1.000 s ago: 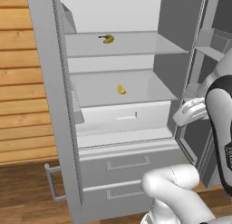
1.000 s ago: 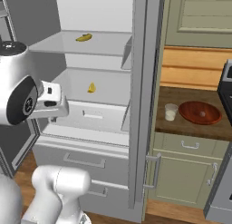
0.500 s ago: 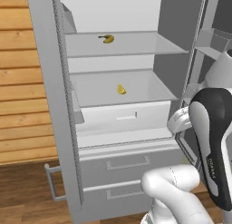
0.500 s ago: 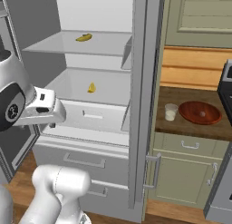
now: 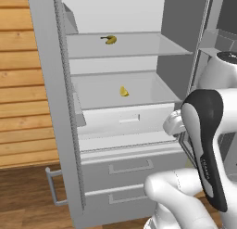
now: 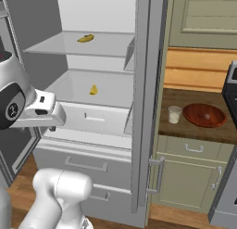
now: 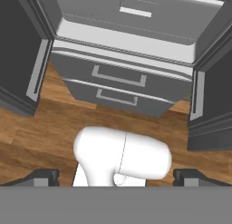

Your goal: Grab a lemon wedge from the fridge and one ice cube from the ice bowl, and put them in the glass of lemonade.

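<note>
1. Left base view: the fridge (image 5: 60,107) stands open, its grey door edge running down the left of the opening. On the upper shelf (image 5: 139,46) lies a banana (image 5: 109,39). Below it, the lemon wedge (image 5: 123,91) sits on the lower glass shelf, near the middle. Two grey drawers (image 5: 129,168) with bar handles are under a pale bin. The white arm with its dark joint rises at the lower right, in front of the fridge's right side.

2. Right base view: the same open fridge, with the banana (image 6: 85,38) on the upper shelf and the lemon wedge (image 6: 93,89) on the shelf beneath. The arm's white hand block hangs at the left, just in front of the bin's front panel and lower than the wedge. To the right of the fridge, a dark wooden tabletop (image 6: 199,130) carries the glass of lemonade (image 6: 174,114), and just beside it, to its right, the ice bowl (image 6: 204,115). The two stand close but apart. Beige cabinets are below and above them.

3. Hand view: the camera looks down the fridge front at the bin face, the two drawers and the wooden floor (image 7: 41,128). The fingers (image 7: 43,177) stand at the far left and far right of the bottom edge, spread wide, with nothing between them.
</note>
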